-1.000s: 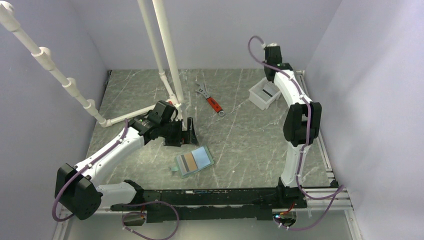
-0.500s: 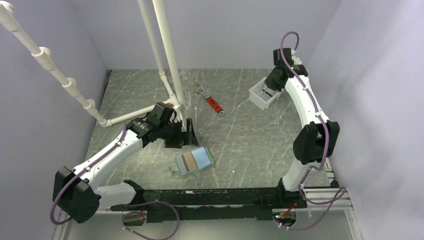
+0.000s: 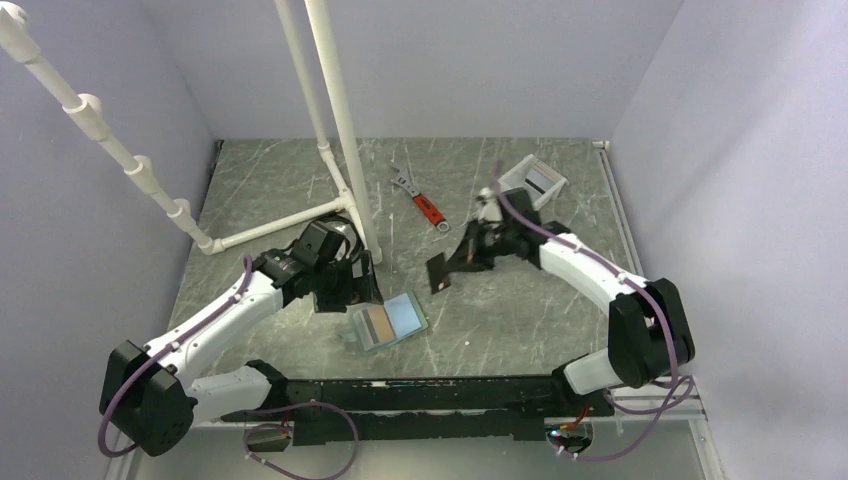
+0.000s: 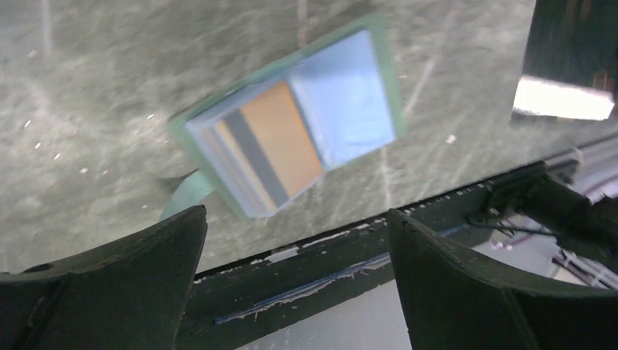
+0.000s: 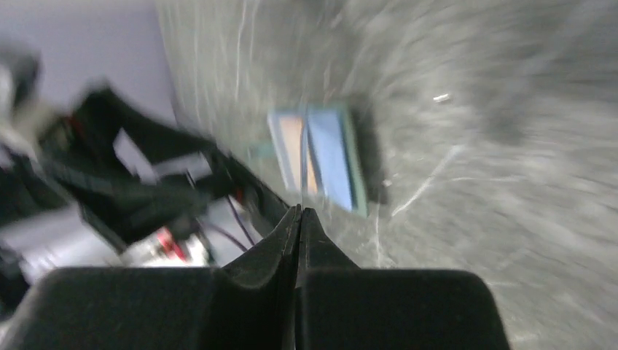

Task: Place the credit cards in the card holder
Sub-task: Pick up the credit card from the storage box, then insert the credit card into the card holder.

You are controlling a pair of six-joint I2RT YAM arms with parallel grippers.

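Grey-green card holder [image 4: 390, 80] lies open near the surface's 7 o'clock, with the tan card [image 4: 280, 142] and blue card [image 4: 342, 98] on its inner faces. Left claw [image 4: 295, 219] hangs over it, spread wide and empty. Right claw [image 5: 300, 211] sits at its 2 o'clock, pinched closed. I'd pin the holder first, then slide the cards in flat.

Your card holder [image 4: 390, 80] lies on the surface [image 3: 520, 290] by the front rail [image 3: 450, 385], credit cards [image 3: 404, 313] side by side on it. Your left claw [image 3: 358, 293] sits just behind-left; right claw [image 3: 445, 266], pinching a thin card [image 3: 436, 274], behind-right.
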